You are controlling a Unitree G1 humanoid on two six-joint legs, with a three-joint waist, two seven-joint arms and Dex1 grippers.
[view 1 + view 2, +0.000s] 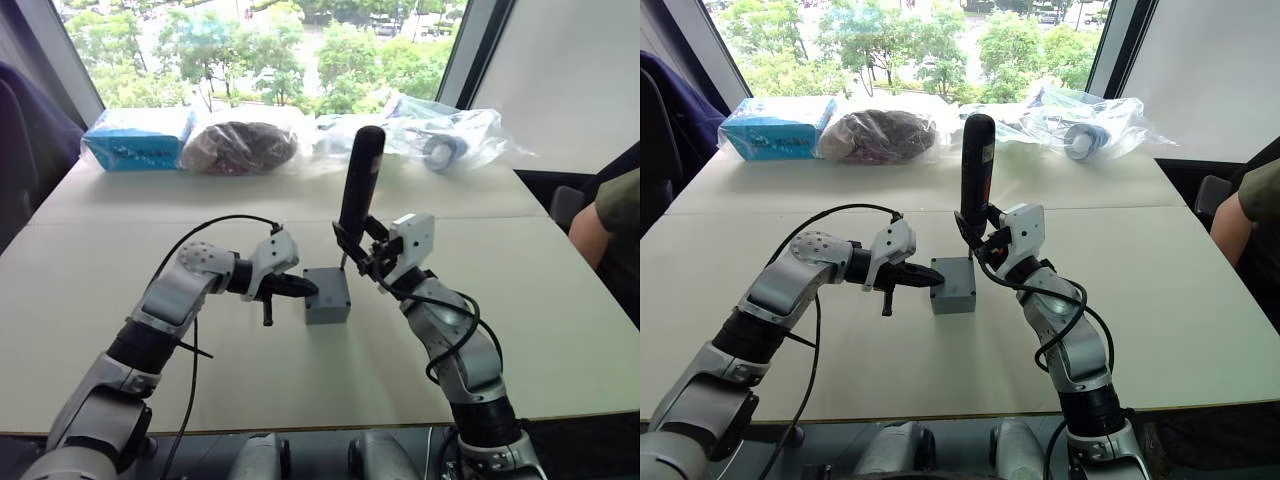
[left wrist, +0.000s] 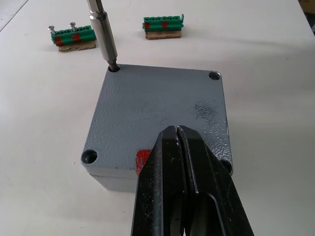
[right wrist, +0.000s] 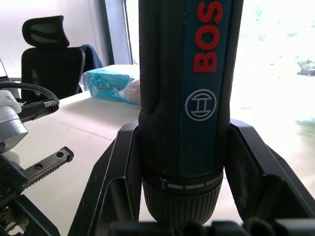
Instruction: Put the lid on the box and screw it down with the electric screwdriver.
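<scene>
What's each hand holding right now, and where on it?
The right hand grips the electric screwdriver around its lower barrel, just above the collar. The left hand is shut, holding nothing, its tip over the lid.

On my feed the lid (image 2: 157, 115) is speckled mid-grey with a small red patch at its near edge, and the box (image 1: 327, 310) beneath it is the same grey. The electric screwdriver (image 3: 184, 103) is black with a dark blue panel carrying red letters and a white round emblem; its bit (image 2: 103, 34) is bright silver. I see two green terminal strips (image 2: 71, 37) with red squares on tan bases. The bench (image 1: 560, 300) is cream. At its far edge sits a light blue carton (image 1: 135, 138).
</scene>
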